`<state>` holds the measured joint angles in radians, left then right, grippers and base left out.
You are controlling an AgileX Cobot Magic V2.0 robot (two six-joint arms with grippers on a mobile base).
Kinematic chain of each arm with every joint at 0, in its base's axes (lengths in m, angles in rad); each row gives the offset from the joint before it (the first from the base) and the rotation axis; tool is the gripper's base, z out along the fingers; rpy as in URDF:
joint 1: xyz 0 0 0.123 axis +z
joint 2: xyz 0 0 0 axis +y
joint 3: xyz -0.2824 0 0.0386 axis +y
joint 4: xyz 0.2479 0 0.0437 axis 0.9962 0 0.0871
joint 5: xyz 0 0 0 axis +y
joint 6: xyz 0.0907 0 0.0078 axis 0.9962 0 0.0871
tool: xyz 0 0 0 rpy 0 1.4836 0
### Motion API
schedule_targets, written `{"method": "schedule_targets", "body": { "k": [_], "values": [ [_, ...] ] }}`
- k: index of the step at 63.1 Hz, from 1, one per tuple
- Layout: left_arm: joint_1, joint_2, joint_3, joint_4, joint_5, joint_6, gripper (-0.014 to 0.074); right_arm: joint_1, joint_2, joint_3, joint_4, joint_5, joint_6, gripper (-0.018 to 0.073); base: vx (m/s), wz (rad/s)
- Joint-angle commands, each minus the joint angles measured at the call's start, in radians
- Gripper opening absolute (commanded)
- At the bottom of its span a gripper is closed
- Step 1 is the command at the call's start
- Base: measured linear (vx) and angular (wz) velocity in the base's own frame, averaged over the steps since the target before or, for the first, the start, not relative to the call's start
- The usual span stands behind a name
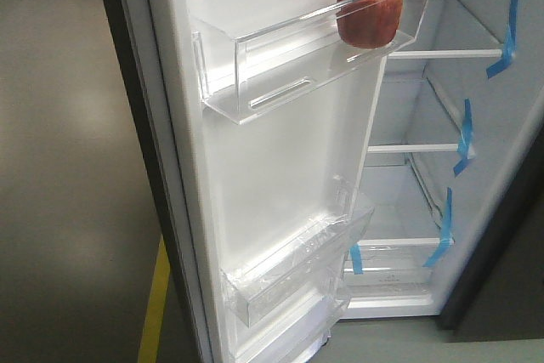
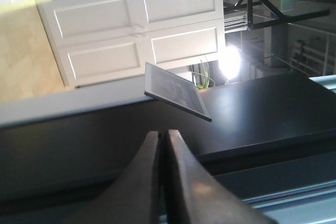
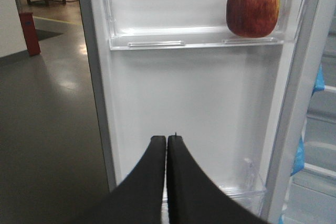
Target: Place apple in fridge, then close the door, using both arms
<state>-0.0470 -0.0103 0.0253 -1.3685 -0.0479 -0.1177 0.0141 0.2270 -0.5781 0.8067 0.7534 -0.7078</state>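
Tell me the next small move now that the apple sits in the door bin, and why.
Probably back the right gripper away from the inner side of the door, clearing its swing. The apple rests in the upper bin, the gripper is shut and empty, and the door stands wide open.

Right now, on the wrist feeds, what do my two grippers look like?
The left gripper and right gripper match: two smooth matte fingers each, broad at the base, curving to narrow tips. The right pair is black; the left reads dark grey-brown in its light. No markings or cables show.
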Motion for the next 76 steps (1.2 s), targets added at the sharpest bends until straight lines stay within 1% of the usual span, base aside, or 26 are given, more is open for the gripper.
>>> {"method": "schedule_targets", "body": {
  "k": [1,7,13,17,23,28,33,37,41,46,50,58,68,76],
  "values": [
    [-0.004,-0.015,-0.072,-0.052,0.021,-0.003,-0.0006,-0.002,-0.092,0.038,0.024,-0.062,0.089,-0.0005,0.0,0.0],
    [-0.004,-0.011,-0.186,-0.046,-0.007,0.024,-0.0006,-0.002,-0.191,0.074,-0.015,-0.067,0.164,-0.0005,0.0,0.0],
    [-0.004,0.038,-0.303,-0.043,-0.06,0.123,-0.0006,-0.002,-0.245,0.075,-0.092,-0.082,0.187,-0.0005,0.0,0.0],
    [-0.004,0.103,-0.379,-0.043,-0.065,0.196,-0.0006,-0.002,-0.254,0.075,-0.108,-0.092,0.178,-0.0005,0.0,0.0],
    [-0.004,0.255,-0.5,-0.039,-0.014,0.306,-0.0006,-0.002,-0.254,0.075,-0.108,-0.138,0.169,-0.0003,0.0,0.0],
    [-0.004,0.408,-0.624,-0.039,0.038,0.385,-0.0006,-0.002,-0.254,0.075,-0.105,-0.21,0.169,-0.0003,0.0,0.0],
    [-0.004,0.574,-0.747,-0.04,0.08,0.483,-0.0006,-0.002,-0.254,0.075,-0.103,-0.279,0.173,-0.0003,0.0,0.0],
    [-0.004,0.698,-0.844,-0.041,0.124,0.529,-0.0006,-0.002,-0.254,0.075,-0.103,-0.309,0.173,-0.0003,0.0,0.0],
    [-0.004,0.825,-0.953,-0.041,0.178,0.57,-0.0006,-0.002,-0.254,0.075,-0.103,-0.306,0.173,-0.0003,0.0,0.0],
    [-0.004,0.98,-1.08,-0.047,0.248,0.596,-0.0006,-0.002,-0.254,0.075,-0.103,-0.278,0.173,-0.0003,0.0,0.0],
    [-0.003,1.086,-1.178,-0.047,0.286,0.6,-0.0006,-0.002,-0.254,0.075,-0.103,-0.252,0.173,-0.0003,0.0,0.0],
    [-0.003,1.241,-1.332,-0.047,0.296,0.604,-0.0006,-0.002,-0.254,0.075,-0.103,-0.217,0.173,-0.0003,0.0,0.0],
    [0.001,1.364,-1.447,-0.047,0.331,0.606,0.0001,-0.002,-0.254,0.075,-0.103,-0.196,0.173,-0.0003,0.0,0.0],
    [0.001,1.425,-1.503,-0.052,0.409,0.606,0.0038,-0.002,-0.254,0.075,-0.103,-0.194,0.173,-0.0003,0.0,0.0]
  ]
}}
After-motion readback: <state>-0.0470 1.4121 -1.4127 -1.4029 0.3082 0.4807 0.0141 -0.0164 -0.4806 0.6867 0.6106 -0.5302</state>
